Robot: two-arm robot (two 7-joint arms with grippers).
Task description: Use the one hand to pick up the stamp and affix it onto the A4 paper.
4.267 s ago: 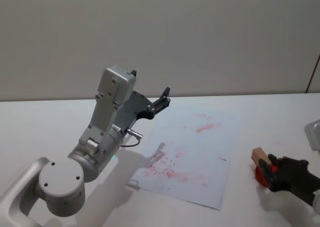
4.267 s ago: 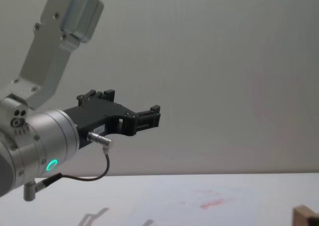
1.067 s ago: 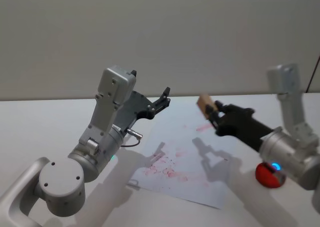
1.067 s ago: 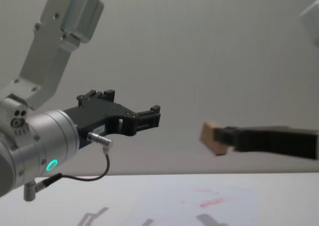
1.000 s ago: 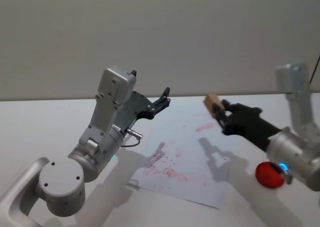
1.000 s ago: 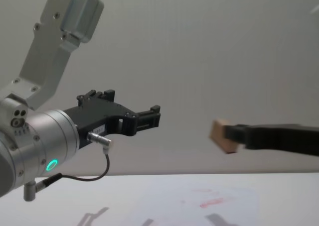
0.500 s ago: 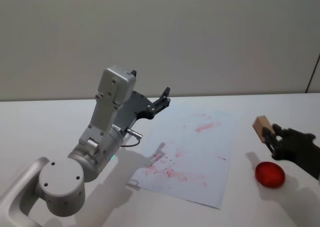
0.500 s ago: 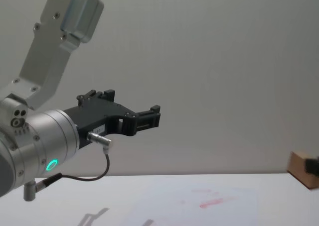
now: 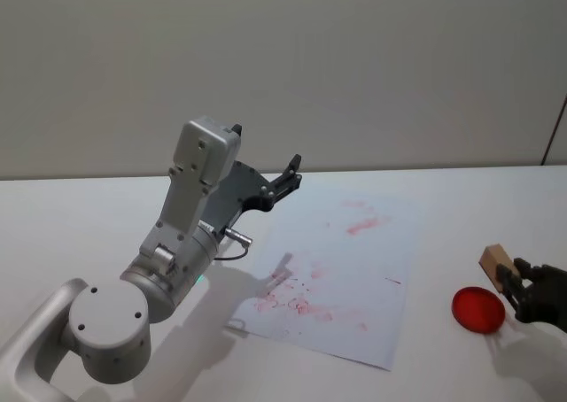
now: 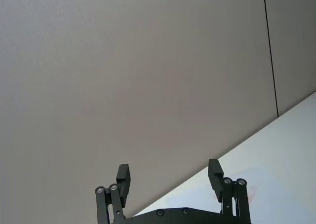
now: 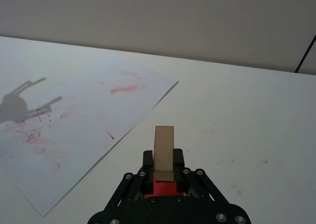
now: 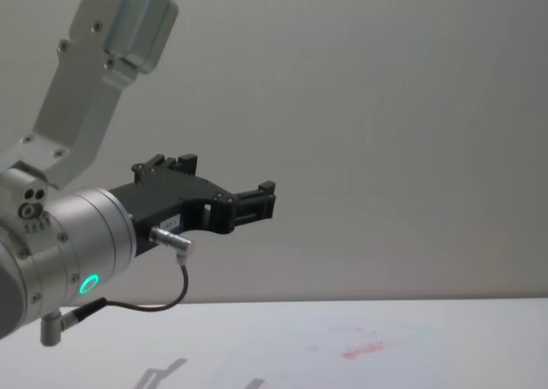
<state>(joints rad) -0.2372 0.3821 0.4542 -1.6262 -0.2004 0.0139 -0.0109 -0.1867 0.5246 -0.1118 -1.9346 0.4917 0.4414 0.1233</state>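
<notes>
So the right end effector pinched the stamp, long axis aimed far-left, right by the red ink pad, right of the A4 paper. A second ago it'd been over the paper. The left end effector idled spread, up at left.

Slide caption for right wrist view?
Right end effector grips the stamp near the red pad, beside the A4 paper.

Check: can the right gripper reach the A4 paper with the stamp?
Probably yes: right gripper holds the stamp by the red pad, bare table between it and the A4 paper; left gripper raised off its other side.
</notes>
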